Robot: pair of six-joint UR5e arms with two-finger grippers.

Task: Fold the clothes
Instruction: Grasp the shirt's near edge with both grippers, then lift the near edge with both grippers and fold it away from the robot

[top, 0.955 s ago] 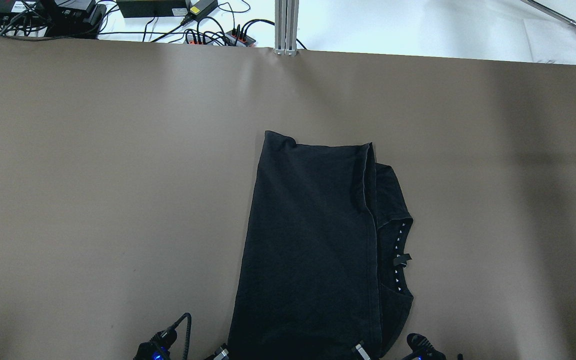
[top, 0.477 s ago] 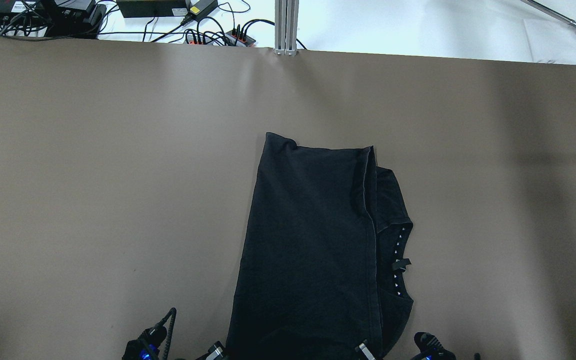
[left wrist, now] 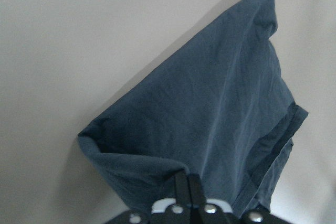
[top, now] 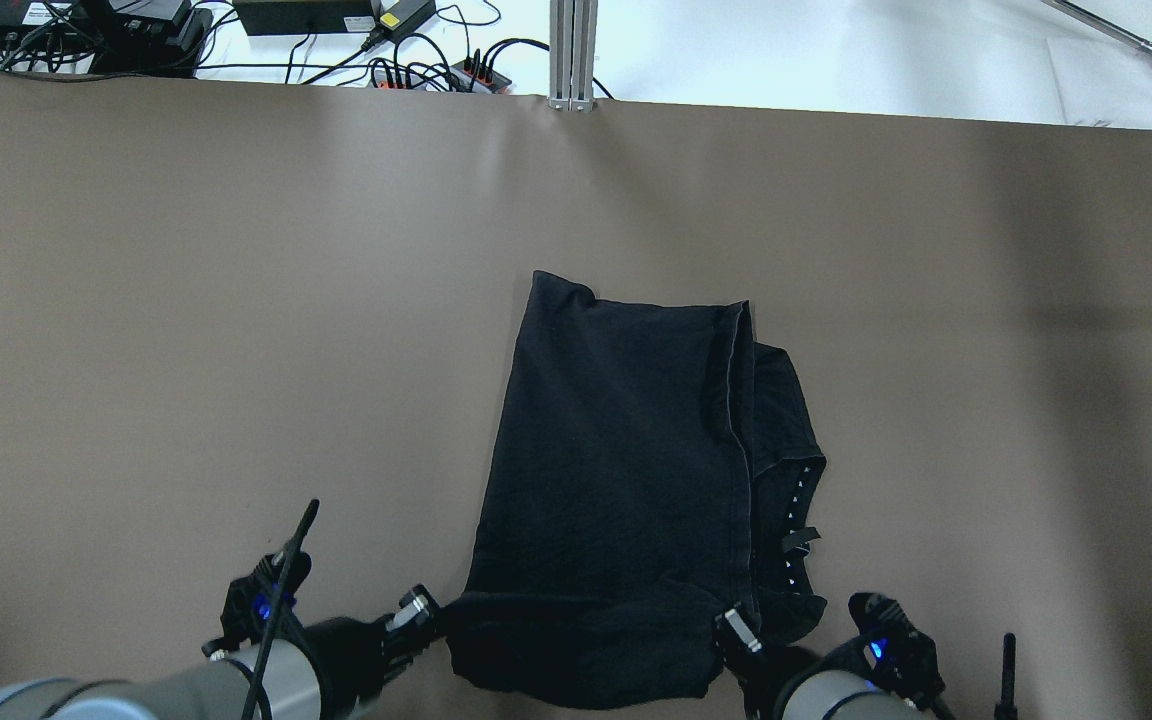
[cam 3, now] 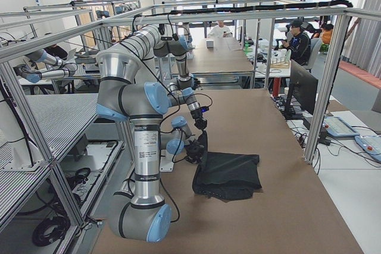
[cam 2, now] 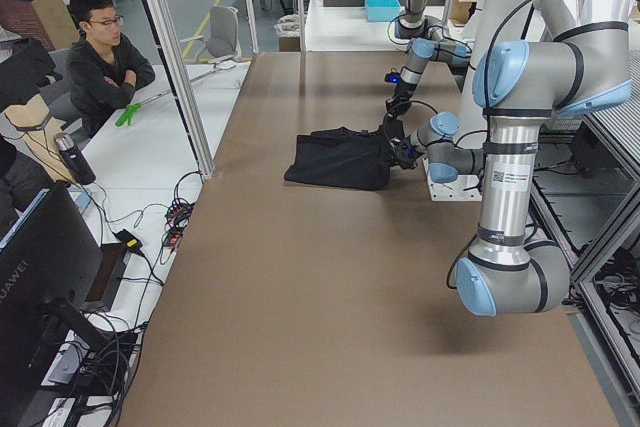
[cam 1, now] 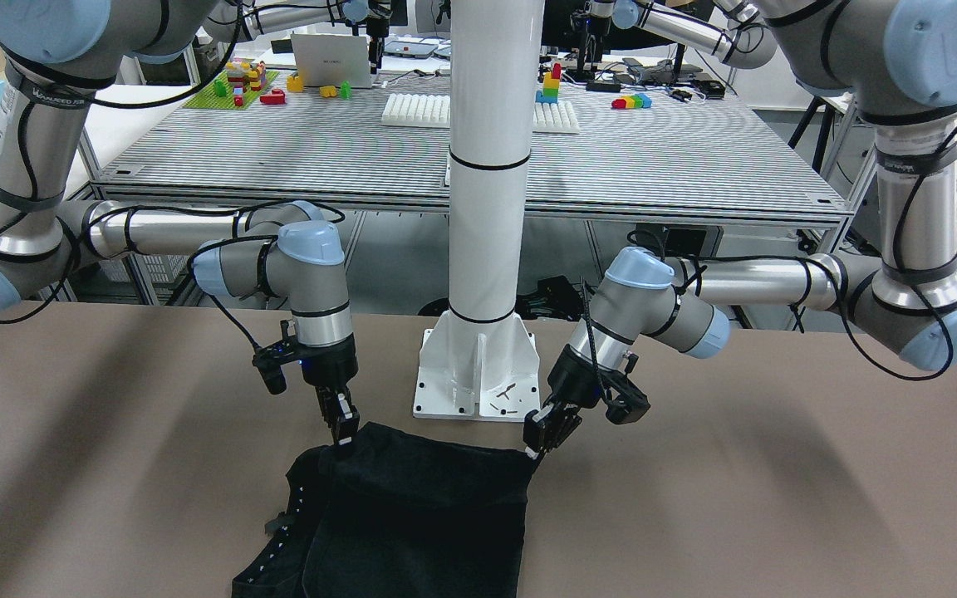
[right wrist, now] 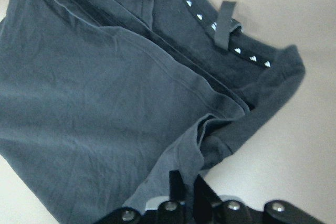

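Note:
The clothes are one black garment (top: pixel 626 470) lying lengthwise on the brown table (top: pixel 186 300), with white dots (top: pixel 801 520) along its right edge. My left gripper (top: pixel 426 618) is shut on the garment's near left corner, and my right gripper (top: pixel 736 632) is shut on the near right corner. The near hem is raised off the table and bulges between them. In the front-facing view the left gripper (cam 1: pixel 547 433) and right gripper (cam 1: pixel 344 428) pinch the top corners of the garment (cam 1: pixel 420 507). The wrist views show cloth (left wrist: pixel 210 119) (right wrist: pixel 105 87) clamped between shut fingers.
The white post's base (cam 1: pixel 478 374) stands just behind the grippers. An aluminium post (top: pixel 572 55) and cables with power strips (top: pixel 416 60) line the far edge. A person (cam 2: pixel 105 52) sits beyond the table's far side. Bare brown table lies left and right of the garment.
Both arms have come forward into the overhead view, carrying the garment's near corners with them. The near hem now lifts and bunches, and the far edge has slid slightly towards me.

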